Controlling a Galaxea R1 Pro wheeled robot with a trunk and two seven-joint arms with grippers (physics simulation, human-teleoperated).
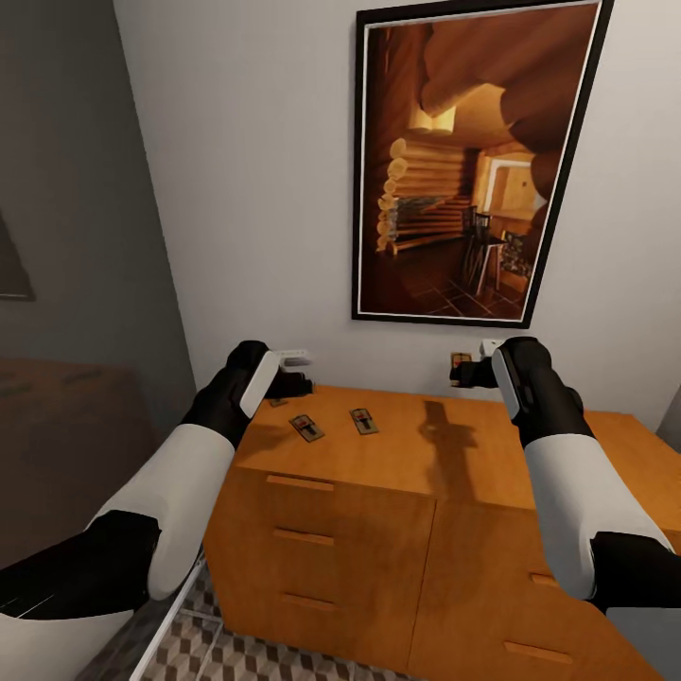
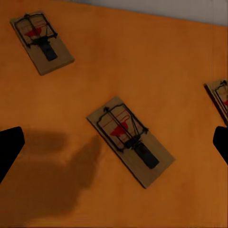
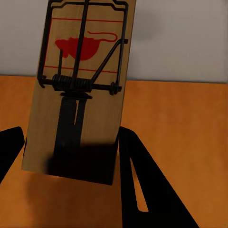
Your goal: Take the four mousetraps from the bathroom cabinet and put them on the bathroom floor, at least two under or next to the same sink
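Right gripper (image 1: 461,373) is up above the orange-brown cabinet (image 1: 397,454), jaws clamped on a mousetrap (image 3: 80,90). In the right wrist view the trap stands lifted off the wood, red mouse print and dark spring bar facing the camera, white wall behind. Over on the other side, the left gripper (image 1: 295,383) hovers low above the cabinet's back left corner, jaws spread wide and empty. Its wrist camera looks straight down: one trap (image 2: 129,140) lies flat between the fingertips (image 2: 9,147), a second (image 2: 42,42) lies apart, and a third (image 2: 219,99) is cut off at the frame edge. A framed picture (image 1: 468,161) hangs above.
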